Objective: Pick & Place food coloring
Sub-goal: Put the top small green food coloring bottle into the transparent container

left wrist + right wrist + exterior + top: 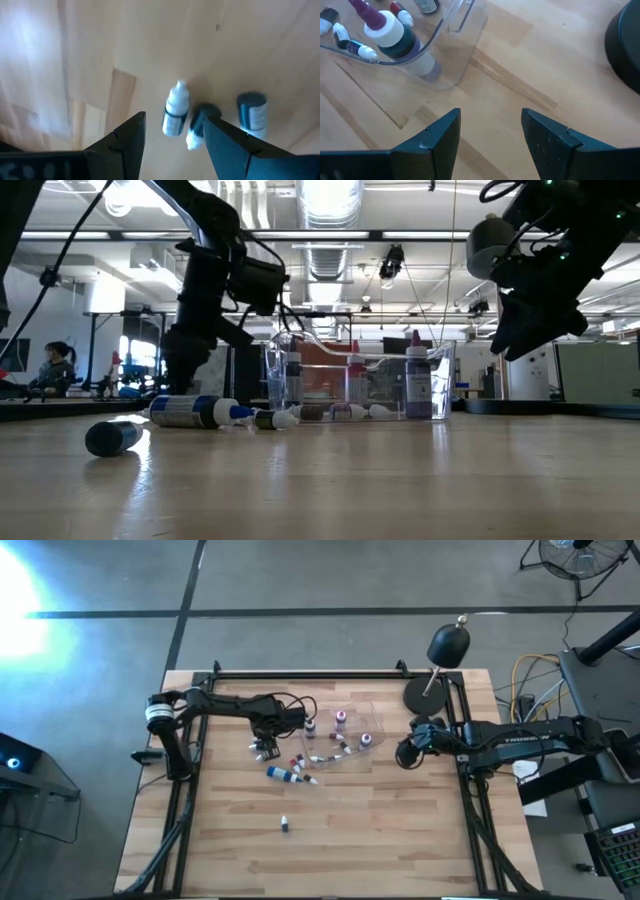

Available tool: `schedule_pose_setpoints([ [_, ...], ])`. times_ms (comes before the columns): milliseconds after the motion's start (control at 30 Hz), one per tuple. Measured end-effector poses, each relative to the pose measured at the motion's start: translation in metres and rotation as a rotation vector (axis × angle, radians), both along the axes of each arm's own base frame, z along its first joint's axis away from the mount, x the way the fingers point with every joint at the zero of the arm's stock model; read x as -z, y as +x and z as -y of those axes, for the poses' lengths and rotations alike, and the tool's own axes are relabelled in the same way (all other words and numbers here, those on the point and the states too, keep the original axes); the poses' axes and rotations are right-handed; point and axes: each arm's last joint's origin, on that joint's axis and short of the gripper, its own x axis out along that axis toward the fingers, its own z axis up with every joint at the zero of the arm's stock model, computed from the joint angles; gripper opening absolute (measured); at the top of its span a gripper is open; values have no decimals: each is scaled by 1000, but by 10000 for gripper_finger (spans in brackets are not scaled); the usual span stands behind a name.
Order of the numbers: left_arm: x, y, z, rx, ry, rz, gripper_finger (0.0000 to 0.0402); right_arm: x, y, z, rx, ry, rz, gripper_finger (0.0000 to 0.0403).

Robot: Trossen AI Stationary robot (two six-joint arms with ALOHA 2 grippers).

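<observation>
Several tiny food coloring bottles lie on their sides on the wooden table: a blue-bodied one (280,774), a small one alone nearer the front (285,825), and more beside the clear plastic tray (345,735). Other bottles stand upright in the tray (417,385). My left gripper (265,747) is open, pointing down over three small bottles left of the tray: a white one (176,112) and two dark ones (202,122) lie just beyond its fingertips. My right gripper (405,752) is open and empty, above the table at the tray's right side (465,30).
A black dome-headed lamp (448,645) stands on a round base (428,693) at the far right corner, close behind my right arm. A black frame runs along the table's far edge (310,675) and sides. Bare wood lies along the front of the table (380,840).
</observation>
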Motion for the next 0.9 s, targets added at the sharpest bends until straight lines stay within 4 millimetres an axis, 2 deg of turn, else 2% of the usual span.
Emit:
schedule_pose_setpoints([
  [133,8,-7,2,-26,-6,-26,172,1,0,0,10,4,-4,203],
  [300,14,-2,0,-32,7,20,172,5,1,0,10,4,-28,203],
  [633,10,1,-2,-10,21,28,172,14,9,1,17,13,-92,203],
  [900,6,0,-2,-59,21,14,172,23,14,1,100,70,-113,203],
])
